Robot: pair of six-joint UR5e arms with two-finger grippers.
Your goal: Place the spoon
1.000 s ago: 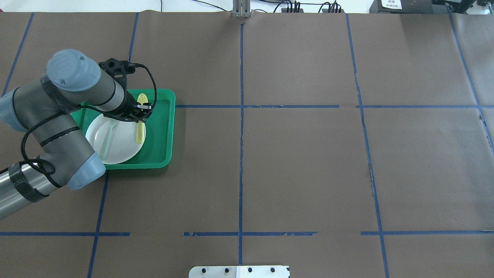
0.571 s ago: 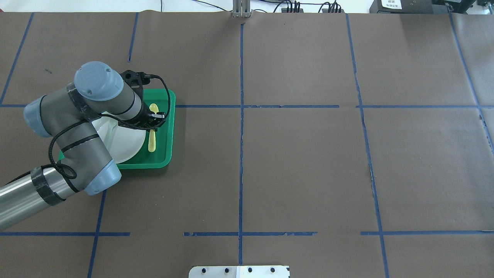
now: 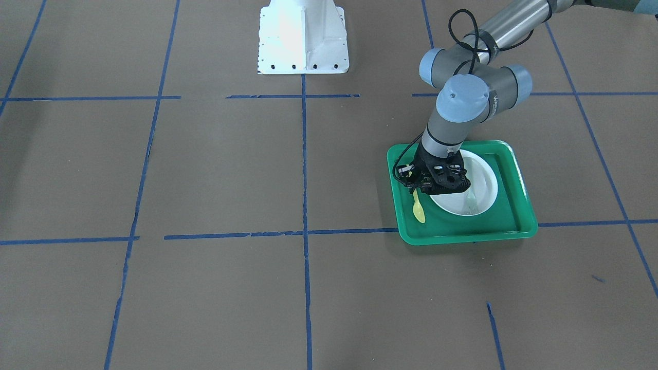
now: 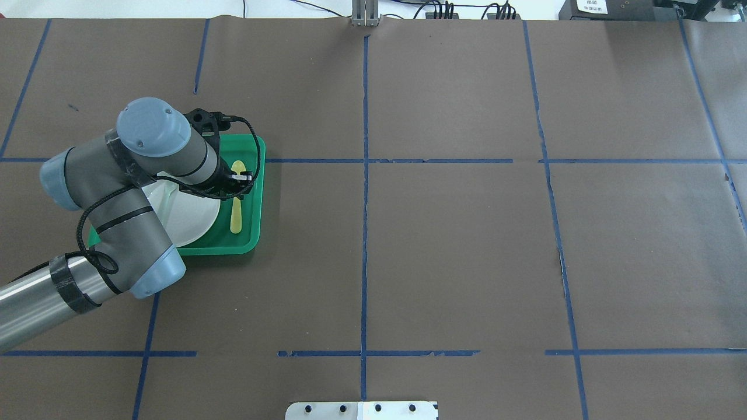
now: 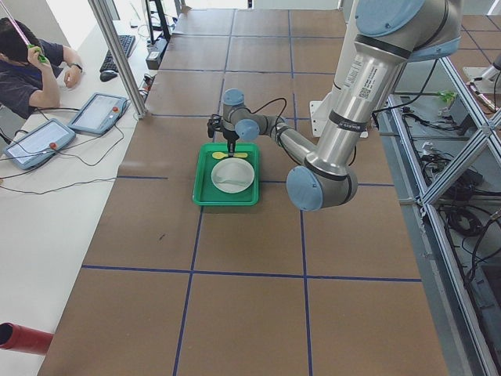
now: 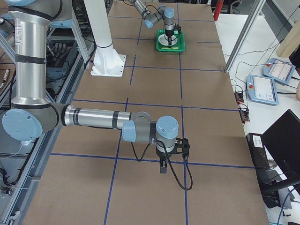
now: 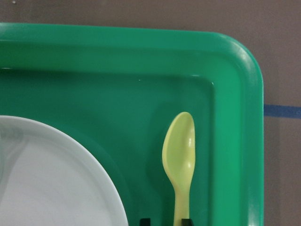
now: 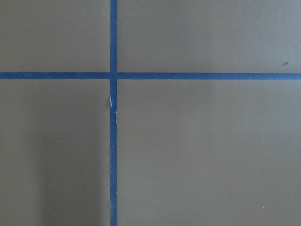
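Near the table's far left corner, the left gripper (image 4: 236, 182) pinched the spoon (image 4: 236, 198) by its handle, lowering it onto the tray (image 4: 257, 192) floor beside the plate (image 4: 192, 216).

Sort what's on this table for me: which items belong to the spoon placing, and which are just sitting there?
In the job:
- yellow spoon, lying on the green tray's floor beside the plate
- left gripper, over the spoon's handle
- green tray

Just there:
- white plate in the tray
- pale fork on the plate
- right gripper, far off over bare table
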